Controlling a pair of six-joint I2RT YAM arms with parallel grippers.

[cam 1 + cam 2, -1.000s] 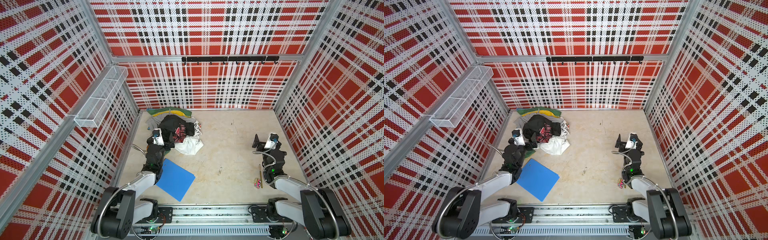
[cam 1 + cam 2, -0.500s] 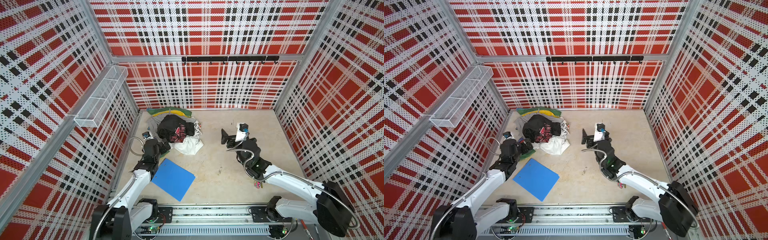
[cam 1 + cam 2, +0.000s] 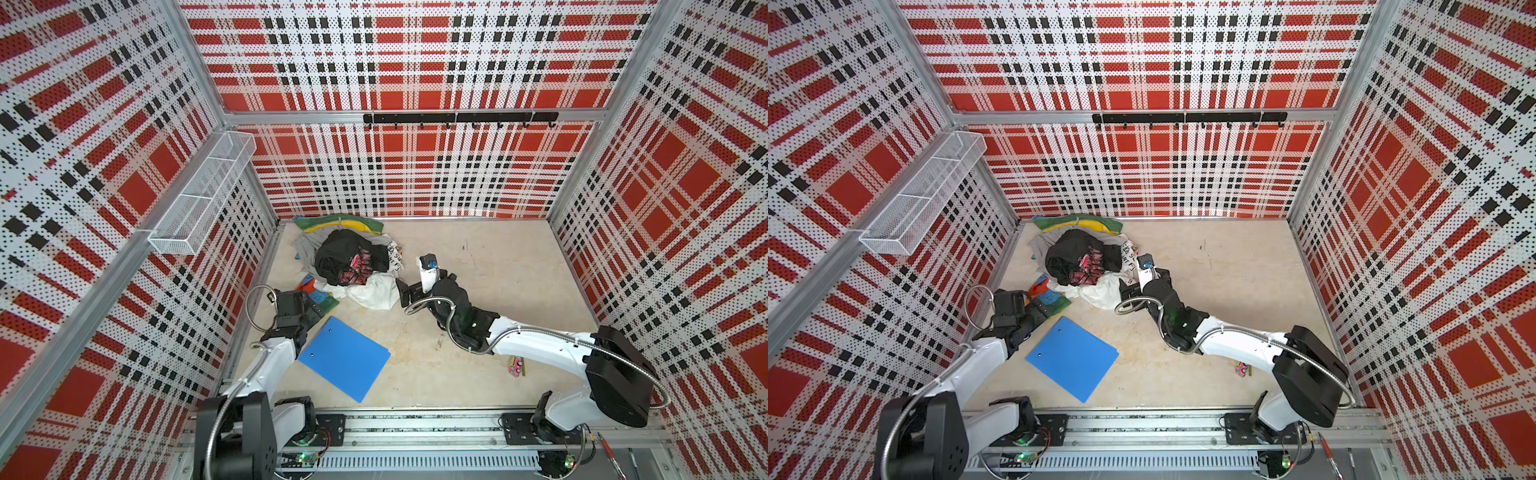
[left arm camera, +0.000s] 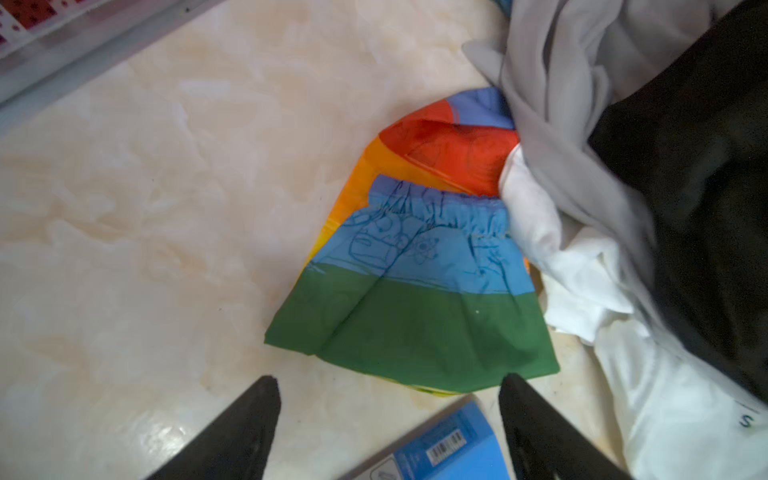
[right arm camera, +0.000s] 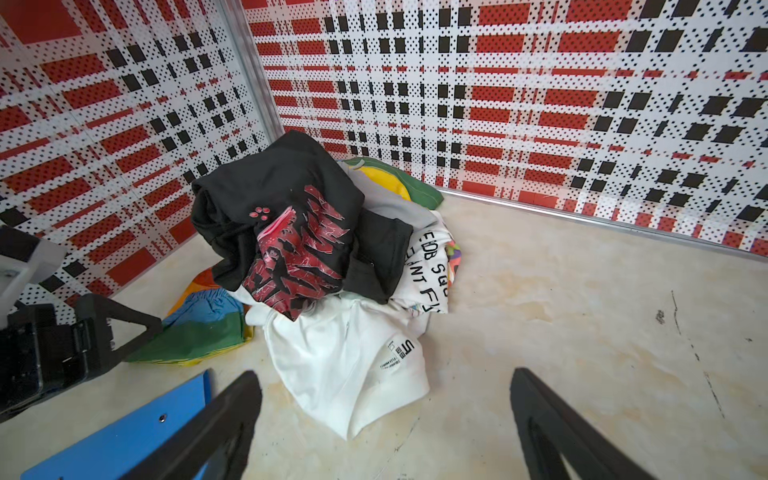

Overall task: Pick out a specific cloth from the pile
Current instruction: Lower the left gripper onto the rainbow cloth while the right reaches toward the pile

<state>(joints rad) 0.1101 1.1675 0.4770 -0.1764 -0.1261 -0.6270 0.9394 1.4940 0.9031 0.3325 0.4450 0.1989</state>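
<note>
- The right arm, folded back at the right side of the surface (image 3: 478, 257) a second earlier, had swung across it. The right gripper (image 3: 405, 293) sat just beside the white T-shirt (image 5: 345, 361), jaws wide apart and holding nothing.
- The left gripper (image 4: 388, 378) had dropped from the edge of the pile (image 3: 349, 262) to hang low over the exposed corner of the cloth (image 4: 415, 324). Its jaws were apart, with the green edge lying just at their tips, and nothing was gripped yet.
- Judged from this, both arms had closed in on the pile. The left looked set to pinch the cloth's corner, and the right was placed to steady or lift the garments weighing it down.
- The cloth was thin, smooth fabric in flat bands of green, light blue, orange and red. It had a gathered elastic seam and faint line drawings.
- The cloth's corner lay flat on the surface between the pile and the blue folder (image 3: 345, 357), a stiff, flat sheet. The rest of the cloth was buried under the pile.
- On top of it sat a soft, rumpled grey garment (image 4: 552, 104) and a black garment (image 5: 291, 216) with cracked red-pink print. The white T-shirt slumped forward in loose folds.
- The surface was glossy, pale and marble-patterned.
</note>
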